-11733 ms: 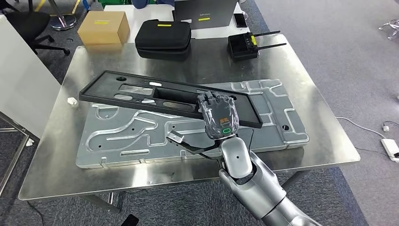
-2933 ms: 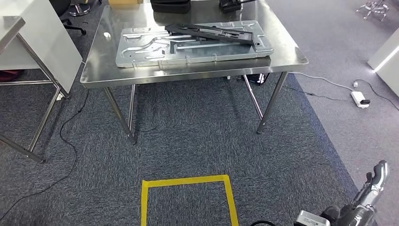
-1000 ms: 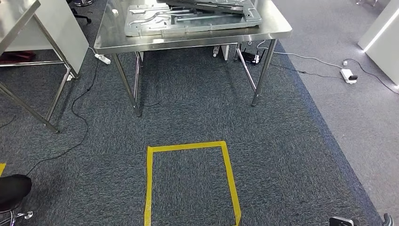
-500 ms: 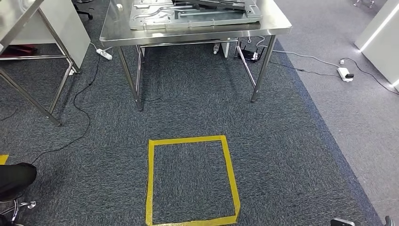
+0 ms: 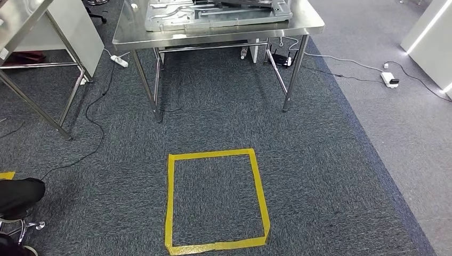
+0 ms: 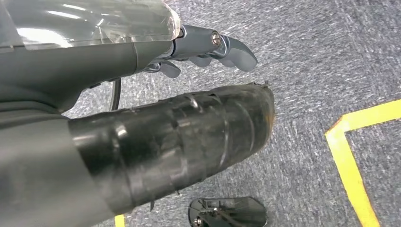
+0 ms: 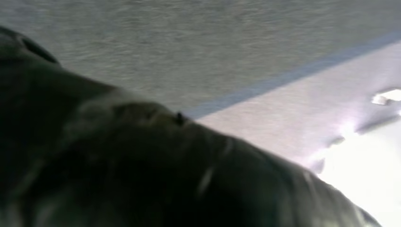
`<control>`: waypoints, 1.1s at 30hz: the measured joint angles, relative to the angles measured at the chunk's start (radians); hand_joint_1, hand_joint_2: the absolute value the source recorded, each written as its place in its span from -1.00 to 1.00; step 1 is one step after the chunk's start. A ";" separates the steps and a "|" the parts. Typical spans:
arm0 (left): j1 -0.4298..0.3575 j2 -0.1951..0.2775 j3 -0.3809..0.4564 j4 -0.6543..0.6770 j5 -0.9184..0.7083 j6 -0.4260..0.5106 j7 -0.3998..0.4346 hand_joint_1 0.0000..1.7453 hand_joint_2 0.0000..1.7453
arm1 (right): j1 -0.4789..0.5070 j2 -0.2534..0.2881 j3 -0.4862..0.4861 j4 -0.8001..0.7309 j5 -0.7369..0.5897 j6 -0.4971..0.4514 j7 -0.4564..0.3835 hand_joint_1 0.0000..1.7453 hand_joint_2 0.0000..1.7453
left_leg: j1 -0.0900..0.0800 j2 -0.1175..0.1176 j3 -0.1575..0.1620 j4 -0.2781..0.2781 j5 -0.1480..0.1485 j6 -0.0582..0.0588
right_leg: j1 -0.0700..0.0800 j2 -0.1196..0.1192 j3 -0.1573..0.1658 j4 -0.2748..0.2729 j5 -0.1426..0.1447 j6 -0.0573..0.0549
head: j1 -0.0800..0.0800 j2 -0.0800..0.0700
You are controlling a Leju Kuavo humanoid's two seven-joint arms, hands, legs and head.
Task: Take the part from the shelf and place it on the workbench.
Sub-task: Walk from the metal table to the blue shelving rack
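The black part (image 5: 240, 3) lies on the far steel desk (image 5: 213, 36), on top of a large silver plate (image 5: 213, 16) with raised channels; only its near edge shows, cut off by the far edge of the head view. The desk stands on slim metal legs on dark grey carpet (image 5: 213, 106), well apart from both hands. On the carpet nearer the robot a square outline of yellow tape (image 5: 216, 202) is stuck down, its near corners a little uneven. To the left stands a second steel table (image 5: 16, 21) with a white panel (image 5: 72, 32) on its side, and a white power strip (image 5: 119, 61) lies on the floor between the two tables, its black cable trailing across the carpet toward the near left. There a black chair seat (image 5: 18, 194) shows above a chrome base. To the right the carpet gives way to a paler grey floor (image 5: 405, 133), where a white adapter (image 5: 387, 80) lies on a thin cable. In the left wrist view the left hand (image 6: 156, 85) hangs above the carpet, its fingers (image 6: 231, 47) released and lightly bent, apart from the black-taped thumb (image 6: 189, 137), with nothing between them; a corner of the yellow tape lies close by. In the right wrist view the right hand (image 7: 142, 165) is a dark blur, so I cannot tell how its fingers lie.
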 joint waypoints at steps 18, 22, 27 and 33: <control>-0.005 -0.011 0.005 0.000 -0.009 0.004 0.005 -1.00 -1.00 | -0.193 -0.048 -0.411 0.653 0.187 -0.080 0.171 -1.00 -1.00 | -0.006 0.053 -0.023 -0.010 0.015 0.009 | 0.006 -0.013 0.011 0.008 -0.013 0.013 | 0.000 0.000; -0.006 -0.012 0.006 0.000 -0.009 0.004 0.005 -1.00 -1.00 | -0.210 -0.053 -0.447 0.718 0.201 -0.096 0.251 -1.00 -1.00 | -0.001 0.018 -0.077 0.111 -0.069 -0.011 | -0.001 0.001 0.003 -0.002 0.000 -0.012 | -0.001 0.000; -0.001 -0.012 0.007 0.000 -0.010 0.004 0.007 -1.00 -1.00 | -0.223 -0.058 -0.486 0.797 0.243 -0.130 0.400 -1.00 -1.00 | 0.003 0.003 -0.122 0.222 -0.080 -0.015 | 0.000 0.029 -0.011 0.008 0.005 -0.015 | -0.002 0.000; -0.002 -0.011 0.010 0.000 -0.010 0.006 0.009 -1.00 -1.00 | -0.230 -0.055 -0.494 0.861 0.291 -0.130 0.454 -1.00 -1.00 | 0.000 -0.032 -0.032 0.005 0.003 0.010 | 0.001 0.065 -0.029 0.021 0.014 0.015 | -0.001 0.000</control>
